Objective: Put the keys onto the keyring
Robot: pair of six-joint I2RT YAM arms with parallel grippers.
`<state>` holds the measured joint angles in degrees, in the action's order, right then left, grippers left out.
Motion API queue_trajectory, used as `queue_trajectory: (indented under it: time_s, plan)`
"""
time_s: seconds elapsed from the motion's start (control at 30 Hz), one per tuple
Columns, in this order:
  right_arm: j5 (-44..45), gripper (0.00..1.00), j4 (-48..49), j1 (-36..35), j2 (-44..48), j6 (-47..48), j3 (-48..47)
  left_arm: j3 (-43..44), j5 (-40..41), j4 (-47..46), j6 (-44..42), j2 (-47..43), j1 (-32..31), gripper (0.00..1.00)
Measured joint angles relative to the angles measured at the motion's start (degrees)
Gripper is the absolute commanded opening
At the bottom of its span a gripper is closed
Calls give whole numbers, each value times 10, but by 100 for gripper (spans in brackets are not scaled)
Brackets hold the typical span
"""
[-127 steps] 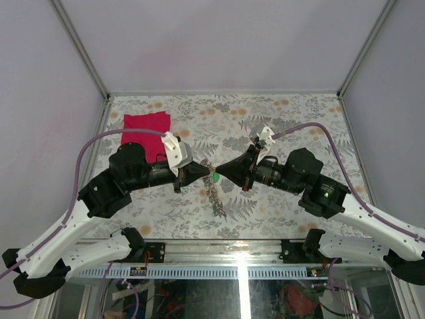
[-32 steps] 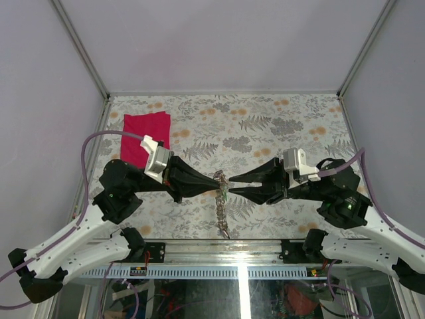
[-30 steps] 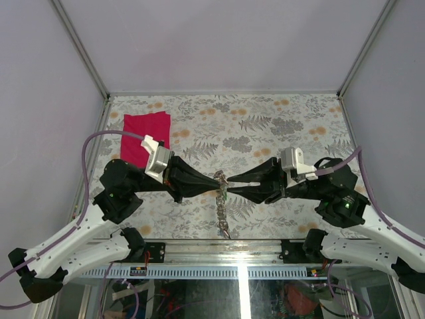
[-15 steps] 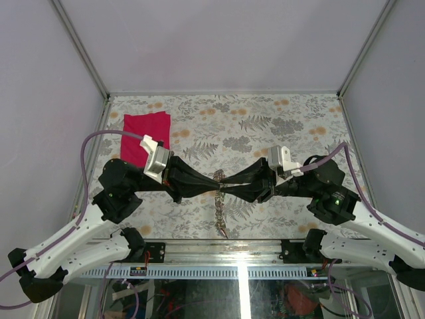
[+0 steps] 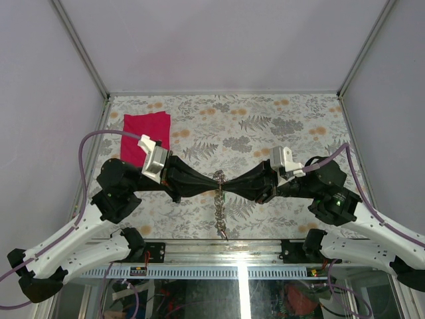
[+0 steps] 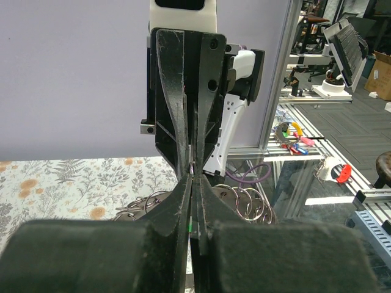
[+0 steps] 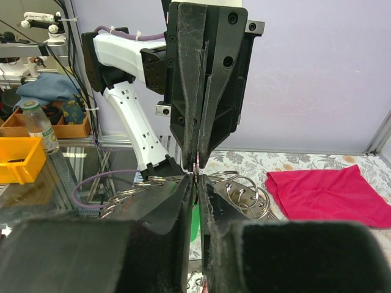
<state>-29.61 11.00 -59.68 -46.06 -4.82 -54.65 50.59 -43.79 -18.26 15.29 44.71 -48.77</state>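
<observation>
Over the middle of the table my two grippers meet tip to tip. Held there is the keyring (image 5: 218,177), the top of a string of linked silver rings (image 5: 221,211) that trails toward the near edge. My left gripper (image 5: 214,181) (image 6: 193,180) is shut on the ring's thin metal edge. From the other side, my right gripper (image 5: 226,183) (image 7: 197,177) is closed to a narrow slit. A green key (image 7: 195,221) shows below the fingertips. More rings (image 7: 247,194) (image 6: 244,201) fan out beside the fingers. Other keys are too small to pick out.
A red cloth (image 5: 146,135) (image 7: 330,194) lies flat at the back left of the flowered table (image 5: 299,119). Metal frame posts and grey walls close in three sides. The rail (image 5: 219,244) with both arm bases runs along the near edge.
The right gripper moved left up to the left gripper's tips and its jaws closed from clearly open to a slit. The left arm rose and shifted a little, holding the rings.
</observation>
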Motion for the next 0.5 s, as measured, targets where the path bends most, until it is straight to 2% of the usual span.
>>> queue_trajectory:
  time_s: [0.07,0.27,0.37,0.5]
  plan:
    - [0,1,0,0,-1,0,0,1,0,0,0,0,0,0]
    - [0,0,0,0,-1,-2,0,1,-2,0,0,0,0,0]
    - [-1,0,-10,0,-3,0,-6,1,-2,2,-1,-1,0,8]
    - [2,0,-85,0,-14,17,-46,5,4,15,-14,-2,0,18]
